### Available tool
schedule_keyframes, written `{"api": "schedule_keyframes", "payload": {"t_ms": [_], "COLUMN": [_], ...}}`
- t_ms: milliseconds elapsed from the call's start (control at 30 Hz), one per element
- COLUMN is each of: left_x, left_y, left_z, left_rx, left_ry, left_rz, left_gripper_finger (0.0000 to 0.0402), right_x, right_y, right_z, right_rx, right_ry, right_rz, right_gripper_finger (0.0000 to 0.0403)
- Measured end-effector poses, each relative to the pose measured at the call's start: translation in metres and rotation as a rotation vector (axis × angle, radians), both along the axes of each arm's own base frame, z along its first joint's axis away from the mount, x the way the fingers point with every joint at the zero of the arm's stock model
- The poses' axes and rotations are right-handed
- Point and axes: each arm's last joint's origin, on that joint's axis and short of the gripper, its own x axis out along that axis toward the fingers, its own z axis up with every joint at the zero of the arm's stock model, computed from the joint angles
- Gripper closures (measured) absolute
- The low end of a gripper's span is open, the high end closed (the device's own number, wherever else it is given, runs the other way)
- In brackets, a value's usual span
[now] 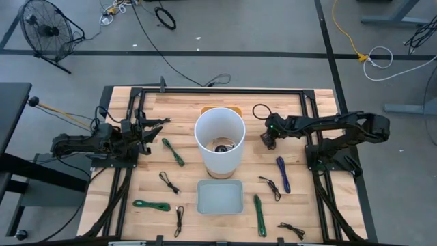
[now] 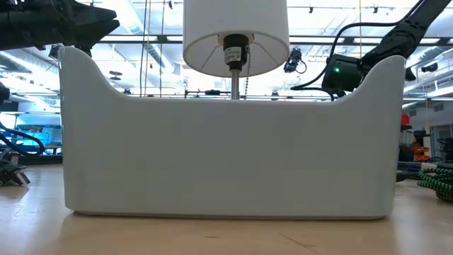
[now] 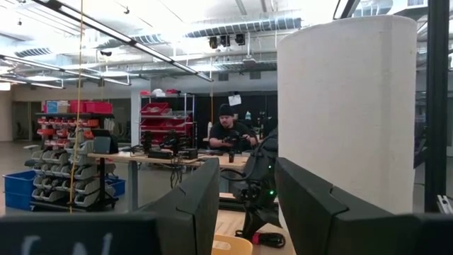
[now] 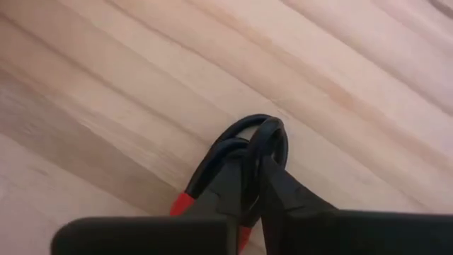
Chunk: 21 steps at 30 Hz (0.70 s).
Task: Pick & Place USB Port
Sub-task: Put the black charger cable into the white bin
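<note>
- The right end effector (image 4: 256, 185) is down at the wooden desk (image 4: 141, 85), its two dark fingers (image 4: 297, 202) pinched together on a black cable loop (image 4: 265, 134) with a red piece (image 4: 181, 205) beside it; it is clenched, grasping this cable.
- In the high view the right end effector (image 1: 267, 140) sits just to the right of the white lampshade (image 1: 219, 140), in the back half of the desk (image 1: 328, 205).
- The left end effector (image 1: 158, 125) hovers at the left side of the desk, fingers (image 3: 191, 205) spread apart and holding nothing, pointing toward the lampshade.
- The lampshade stands near the desk's centre, with an orange-yellow object (image 1: 220, 108) just behind it.
- A white bin (image 1: 219, 197) lies just in front of the lampshade, toward the front edge; it fills the low view (image 2: 226, 156).
- Other coiled cables lie scattered on the desk: a green one (image 1: 173, 152) and a black one (image 1: 168, 182) left of the lampshade, a green one (image 1: 151, 204) near the front left, a blue one (image 1: 283, 173) and a black one (image 1: 270, 186) to the right, and a green one (image 1: 259, 214) right of the bin.
- Beyond the desk, the left wrist view shows a person (image 3: 228, 131) seated at a workbench in the room.
</note>
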Motion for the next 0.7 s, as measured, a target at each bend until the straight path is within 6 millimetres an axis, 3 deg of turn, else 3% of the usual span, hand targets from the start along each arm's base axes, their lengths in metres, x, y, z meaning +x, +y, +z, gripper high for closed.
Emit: {"api": "schedule_keyframes", "payload": {"t_ms": [100,267,500,700], "left_x": [0.000,0.000,0.000,0.000], "left_y": [0.000,0.000,0.000,0.000], "left_z": [0.000,0.000,0.000,0.000], "left_rx": [0.000,0.001,0.001,0.001], "left_ry": [0.000,0.000,0.000,0.001], "left_rz": [0.000,0.001,0.001,0.000], "left_gripper_finger": [0.0257,0.0257,0.0257,0.0257], "right_x": [0.001,0.002,0.006,0.003], "right_y": [-0.001,-0.002,0.001,0.018], "right_z": [0.002,0.023,0.073,0.123], "right_rx": [-0.007,-0.021,-0.034,-0.040], "right_ry": [0.009,0.048,0.045,-0.037], "right_rz": [0.011,0.060,0.108,0.210], "right_gripper_finger": [0.0385,0.0388,0.0388,0.0388]}}
